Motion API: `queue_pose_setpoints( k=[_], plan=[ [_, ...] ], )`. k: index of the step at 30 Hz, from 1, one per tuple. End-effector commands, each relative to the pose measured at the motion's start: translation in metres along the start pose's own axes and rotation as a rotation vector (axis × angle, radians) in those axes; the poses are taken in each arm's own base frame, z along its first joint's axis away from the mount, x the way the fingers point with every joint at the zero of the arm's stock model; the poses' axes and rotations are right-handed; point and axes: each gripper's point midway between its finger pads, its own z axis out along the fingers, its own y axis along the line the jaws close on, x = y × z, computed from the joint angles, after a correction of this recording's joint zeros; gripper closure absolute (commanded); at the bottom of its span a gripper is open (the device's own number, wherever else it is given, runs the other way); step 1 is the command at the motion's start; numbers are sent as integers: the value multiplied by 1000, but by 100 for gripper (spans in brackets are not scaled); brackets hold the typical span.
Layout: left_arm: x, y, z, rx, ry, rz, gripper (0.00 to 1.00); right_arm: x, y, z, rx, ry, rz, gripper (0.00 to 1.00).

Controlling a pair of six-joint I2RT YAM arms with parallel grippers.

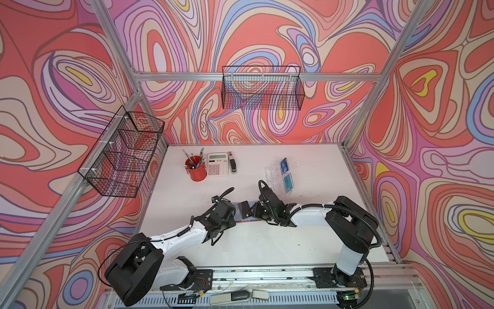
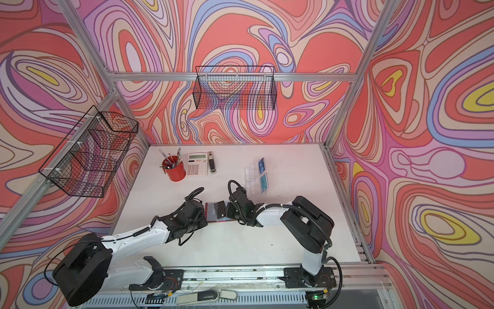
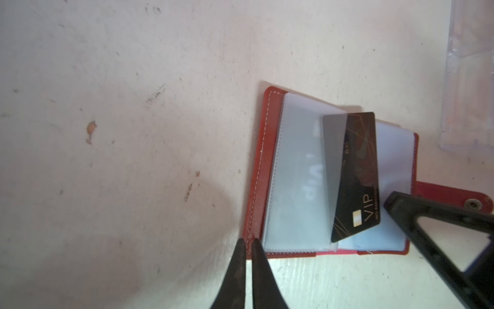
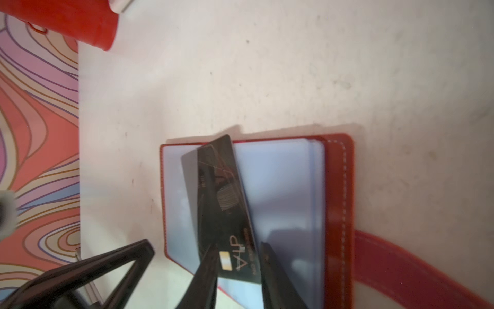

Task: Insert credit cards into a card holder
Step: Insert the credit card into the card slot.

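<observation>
**Item.** The card holder (image 3: 256,171) lies open and flat on the tabletop (image 1: 320,227), directly between the two end effectors. A dark VIP card (image 3: 355,174) sits partway inside a clear sleeve (image 3: 299,166). One long side is under the plastic and the other, with the chip, is outside. It lies skewed to the sleeve's edges.

**Left end effector** (image 3: 249,247). Fingers pressed almost together, pinching the stitched edge of the red cover at one corner.

**Right end effector** (image 4: 238,246). Fingers spread a little, flanking the card's chip end. Whether either finger touches the card cannot be told.

**Surroundings.** The snap tab (image 3: 454,195) trails off the cover on the right end effector's side. Two more credit cards (image 1: 287,182) stand in a clear acrylic stand (image 1: 272,174), beyond the right end effector.

**Risks, as judged:**
1. Jamming. The card enters at an angle, so a push along its present line would likely drive the leading corner into the sleeve seam.
2. Sleeve buckling. The thin plastic would probably fold under a crooked push (it is loose-leaf, not stiff).
3. Holder rotation. The hold is at one corner only, so a sideways push from the card could pivot the holder about that pinch.
4. Card left proud. If the right end effector backs off now, the card stays half out and could slip free when the holder is moved.
</observation>
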Motion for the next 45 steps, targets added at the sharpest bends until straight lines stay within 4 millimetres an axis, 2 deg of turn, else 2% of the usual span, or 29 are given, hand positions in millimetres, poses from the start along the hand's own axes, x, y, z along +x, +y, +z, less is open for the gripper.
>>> queue_pose_setpoints(
  k=[1, 2, 4, 8, 12, 16, 21, 28, 36, 42, 45],
  plan=[
    [-6, 7, -6, -42, -22, 18, 87, 9, -3, 4, 14, 24, -16, 71],
    [-7, 8, -5, -45, -22, 19, 87, 10, 0, 3, 10, 22, -22, 71],
    [-17, -3, -8, -26, -40, 12, 87, 12, 7, 2, -6, 20, -34, 71],
    [-21, 2, -2, -38, -34, -2, 87, 16, 17, 5, -29, 38, -46, 71],
    [-24, -1, 3, -19, -28, 7, 88, 18, 25, 7, -44, 46, -64, 71],
    [-21, -10, 10, 21, -6, 25, 88, 14, 24, 5, -21, 35, -85, 71],
    [-17, -16, 17, 49, 16, 40, 89, -5, 14, 0, 48, -29, -94, 69],
    [-12, -17, 25, 53, 41, 34, 91, 4, 20, 16, 17, 21, -92, 70],
    [-4, -30, 28, 116, 85, 14, 94, 17, 41, 30, -23, 59, -126, 70],
    [-4, -30, 26, 129, 83, 2, 94, 16, 55, 25, -49, 43, -153, 72],
    [-6, -23, 24, 87, 71, -3, 94, 5, 47, 14, 23, -3, -174, 72]
  ],
)
